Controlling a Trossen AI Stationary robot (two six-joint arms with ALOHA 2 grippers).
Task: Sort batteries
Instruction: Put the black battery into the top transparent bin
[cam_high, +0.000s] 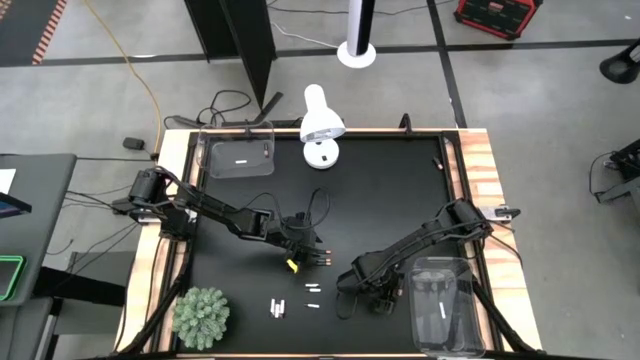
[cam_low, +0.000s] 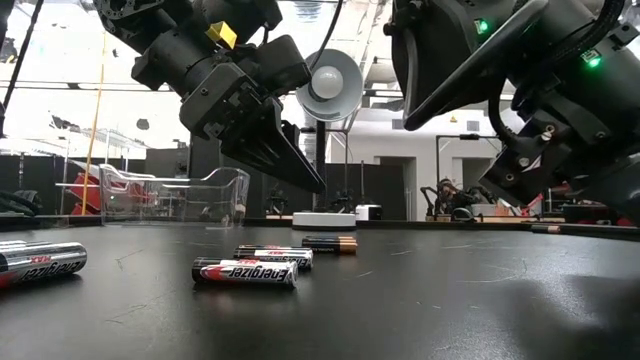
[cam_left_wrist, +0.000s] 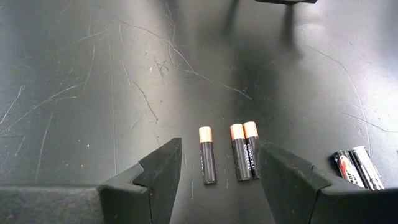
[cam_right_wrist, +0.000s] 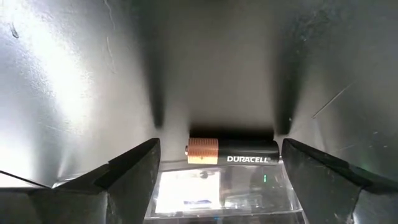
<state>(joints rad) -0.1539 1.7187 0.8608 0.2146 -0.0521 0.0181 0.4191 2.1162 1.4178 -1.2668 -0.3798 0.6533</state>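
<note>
— Batteries lying where?
— Three copper-topped batteries (cam_left_wrist: 227, 160) lying flat on the black table (cam_high: 380, 190), toward the middle of the near half, just under the left end effector (cam_left_wrist: 217, 177). One standing slightly apart from the touching pair. Silver batteries (cam_high: 278, 308) scattered closer to the near edge, beside the green plant (cam_high: 201, 316) at the near left corner.
— And the left end effector?
— Hovering above the three, fingers spread, pinching nothing.
— Right side?
— Right end effector (cam_right_wrist: 217, 168) hanging low near the clear bin (cam_high: 442, 305) at the near right corner, fingers spread wide, straddling a single copper-topped battery (cam_right_wrist: 232, 150) without touching it.
— Farther out?
— Second clear bin (cam_high: 240, 158) sitting at the far left corner; white lamp (cam_high: 321, 125) standing at the far edge.
</note>
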